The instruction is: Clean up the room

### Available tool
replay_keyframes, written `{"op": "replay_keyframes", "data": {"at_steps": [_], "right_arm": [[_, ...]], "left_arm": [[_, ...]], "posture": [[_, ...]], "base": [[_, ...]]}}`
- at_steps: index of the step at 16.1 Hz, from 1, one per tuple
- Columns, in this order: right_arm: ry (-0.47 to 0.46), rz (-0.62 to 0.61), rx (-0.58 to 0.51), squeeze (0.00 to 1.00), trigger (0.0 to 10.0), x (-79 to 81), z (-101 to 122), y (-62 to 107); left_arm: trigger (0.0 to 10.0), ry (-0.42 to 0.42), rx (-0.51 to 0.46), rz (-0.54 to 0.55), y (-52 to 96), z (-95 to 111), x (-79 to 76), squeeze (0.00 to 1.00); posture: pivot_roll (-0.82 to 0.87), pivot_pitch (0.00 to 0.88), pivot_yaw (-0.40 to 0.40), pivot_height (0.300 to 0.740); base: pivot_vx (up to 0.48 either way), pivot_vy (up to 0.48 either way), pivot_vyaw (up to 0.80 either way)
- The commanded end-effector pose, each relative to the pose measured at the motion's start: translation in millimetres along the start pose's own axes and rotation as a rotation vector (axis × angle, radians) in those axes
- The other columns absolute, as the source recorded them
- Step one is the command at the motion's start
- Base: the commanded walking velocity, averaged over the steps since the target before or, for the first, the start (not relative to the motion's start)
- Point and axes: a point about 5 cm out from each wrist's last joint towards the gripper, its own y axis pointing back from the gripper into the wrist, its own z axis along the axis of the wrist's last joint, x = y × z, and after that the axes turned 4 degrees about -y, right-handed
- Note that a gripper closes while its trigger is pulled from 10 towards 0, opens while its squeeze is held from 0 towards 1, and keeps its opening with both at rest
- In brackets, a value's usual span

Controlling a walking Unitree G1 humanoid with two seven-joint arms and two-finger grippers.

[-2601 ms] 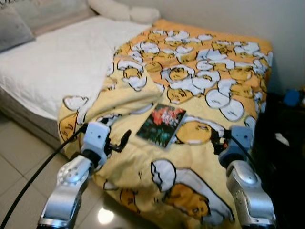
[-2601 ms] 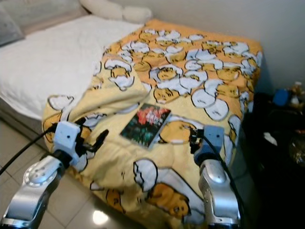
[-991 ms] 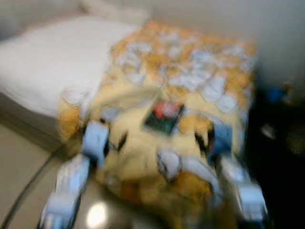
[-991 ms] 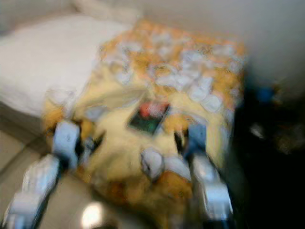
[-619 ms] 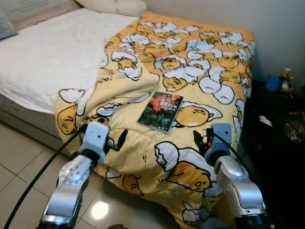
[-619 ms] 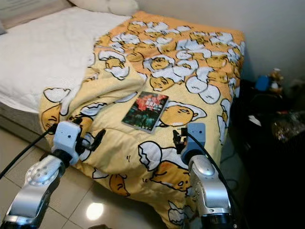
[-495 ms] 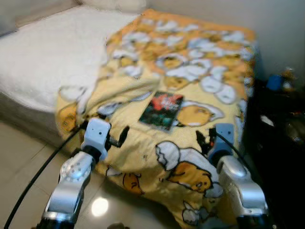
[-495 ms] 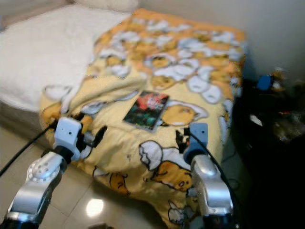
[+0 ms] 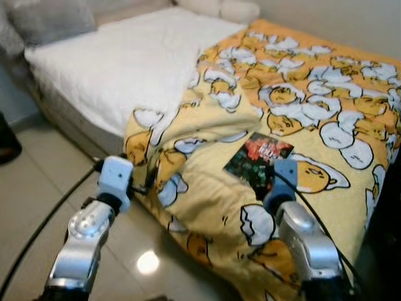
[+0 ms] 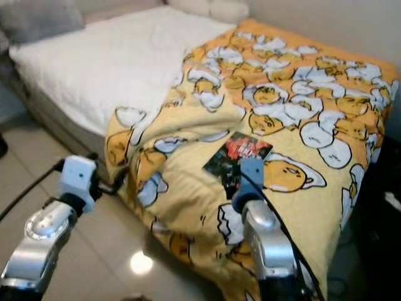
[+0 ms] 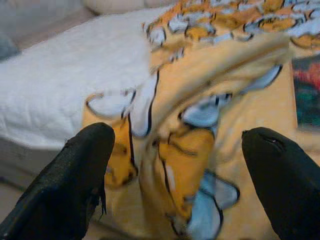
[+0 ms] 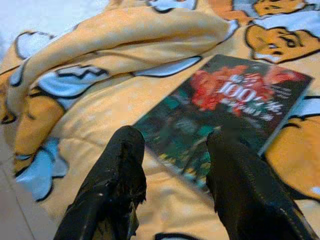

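On the bed's foot end, near the edge that faces the robot, a dark book [image 9: 258, 157] with a red and green cover lies flat on a yellow blanket [image 9: 313, 119] printed with egg figures. The blanket is rumpled into thick folds at the bed's near corner and hangs over the edge toward the tiled floor [image 9: 37, 182]. The right gripper [image 12: 172, 165] hovers just above the book's near end, its jaws spread, one finger [image 12: 120, 175] over the blanket beside the cover and the other over the cover itself; whether they touch it cannot be told. The left gripper [image 11: 175, 170] is held out beside the bed's near corner, pointing at the bunched fold of blanket, jaws spread wide and holding nothing. Beyond the blanket, the other half of the bed shows a bare white mattress cover [image 9: 119, 63], with a grey pillow [image 9: 50, 19] and a white pillow [image 9: 222, 9] at the head end.
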Motion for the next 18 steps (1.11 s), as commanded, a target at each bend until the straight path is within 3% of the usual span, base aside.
{"op": "replay_keyframes", "data": {"at_steps": [1,5,18], "right_arm": [[0.006,-0.051,0.011,0.00,10.0,-12.2,-2,1.9],[-0.001,-0.086,0.000,0.00,10.0,-16.9,-1,1.3],[-0.020,-0.153,-0.013,0.00,10.0,-27.4,0,2.7]], "left_arm": [[10.0,0.002,-0.011,-0.041,-2.9,2,-9.1,0.00],[10.0,-0.019,-0.005,-0.076,-2.8,0,-12.6,0.00],[10.0,-0.028,-0.027,-0.104,-13.4,5,-17.0,0.00]], "posture": [[-0.02,0.000,-0.011,0.740],[-0.02,0.000,-0.016,0.740],[-0.05,0.000,0.003,0.740]], "base": [[0.289,0.000,0.00],[0.275,0.000,0.00],[0.000,0.000,0.00]]}}
